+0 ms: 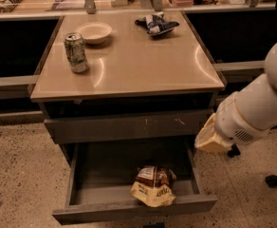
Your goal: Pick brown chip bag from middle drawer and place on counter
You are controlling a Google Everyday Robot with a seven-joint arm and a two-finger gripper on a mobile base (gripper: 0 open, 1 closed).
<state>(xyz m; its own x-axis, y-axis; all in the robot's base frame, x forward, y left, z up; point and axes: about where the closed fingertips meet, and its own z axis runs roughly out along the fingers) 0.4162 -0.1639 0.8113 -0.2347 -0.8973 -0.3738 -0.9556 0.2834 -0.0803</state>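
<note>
The brown chip bag (152, 186) is seen at bottom centre, lying inside the pulled-open middle drawer (129, 212) near its front wall. At right centre, beside the cabinet, the gripper (208, 137) is held apart from the bag; whether it is released or clenched cannot be told. Higher up, a soda can (76, 52), a bowl (94, 32) and a blue-and-white snack bag (156, 23) are set on the counter (143, 65).

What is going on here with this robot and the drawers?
A robot arm is in view at the right; its gripper hangs beside the cabinet, right of the open middle drawer. The brown chip bag lies inside near the drawer's front, not yet picked up. On the counter stand a soda can and a bowl, with a small snack bag farther back.
</note>
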